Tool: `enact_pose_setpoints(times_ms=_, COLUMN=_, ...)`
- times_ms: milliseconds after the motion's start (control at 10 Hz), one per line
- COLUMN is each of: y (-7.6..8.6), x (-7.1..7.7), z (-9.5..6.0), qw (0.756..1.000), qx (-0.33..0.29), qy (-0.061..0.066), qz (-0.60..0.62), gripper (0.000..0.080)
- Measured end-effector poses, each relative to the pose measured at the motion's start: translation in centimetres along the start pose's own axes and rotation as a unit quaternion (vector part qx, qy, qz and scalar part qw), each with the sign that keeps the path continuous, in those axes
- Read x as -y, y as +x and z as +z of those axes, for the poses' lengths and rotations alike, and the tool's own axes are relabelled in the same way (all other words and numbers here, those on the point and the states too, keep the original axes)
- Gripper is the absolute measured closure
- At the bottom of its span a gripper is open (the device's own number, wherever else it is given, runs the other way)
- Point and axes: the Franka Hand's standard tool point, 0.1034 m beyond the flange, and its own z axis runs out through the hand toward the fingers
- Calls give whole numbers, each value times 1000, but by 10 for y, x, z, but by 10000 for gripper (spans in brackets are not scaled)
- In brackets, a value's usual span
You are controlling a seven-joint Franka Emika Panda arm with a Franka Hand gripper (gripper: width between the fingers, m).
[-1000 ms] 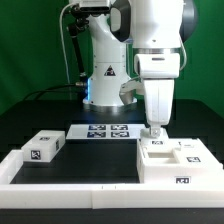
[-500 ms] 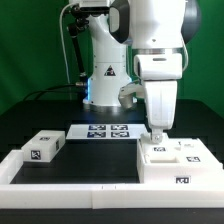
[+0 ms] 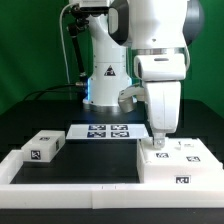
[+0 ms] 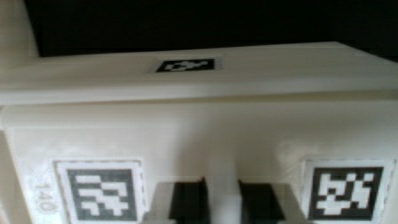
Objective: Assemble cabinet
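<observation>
The cabinet [image 3: 190, 166] lies right under my gripper [image 3: 157, 141], blocking any way down and crowding my fingers [image 4: 189, 200]. Above me is open. Beside me, bare table [image 3: 95, 158] runs to a loose panel [image 3: 42, 147], fenced by the rail [image 3: 60, 178].

White cabinet body [image 3: 182, 166], tagged, exterior view's right, smaller tagged panel [image 3: 42, 147] well apart, seemingly lying flat

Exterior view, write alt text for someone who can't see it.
A white robot arm's gripper hangs low over the top of the white cabinet body at the exterior view's right. A smaller cabinet part sits at that view's left on the black table, the marker board behind.
</observation>
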Motion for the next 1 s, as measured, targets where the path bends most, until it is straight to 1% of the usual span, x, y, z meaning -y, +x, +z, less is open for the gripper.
enact_pose_setpoints(times_ms=200, y=0, x=-6, z=0, qw=1000, qx=-1, qy=-3, qz=-1, gripper=727)
enact_pose_setpoints(times_ms=600, y=0, x=-7, z=1, qw=1000, qx=0, qy=-1, qz=-1, gripper=725)
enact_pose_setpoints(times_ms=700, y=0, x=-7, z=1, qw=1000, qx=0, qy=-1, qz=0, gripper=602)
enact_pose_setpoints(times_ms=900, y=0, x=-8, z=-1, qw=1000, qx=0, qy=-3, qz=0, gripper=329)
enact_pose_setpoints(times_ms=1000, y=0, x=-8, z=-3, qw=1000, qx=0, qy=-4, qz=0, gripper=329)
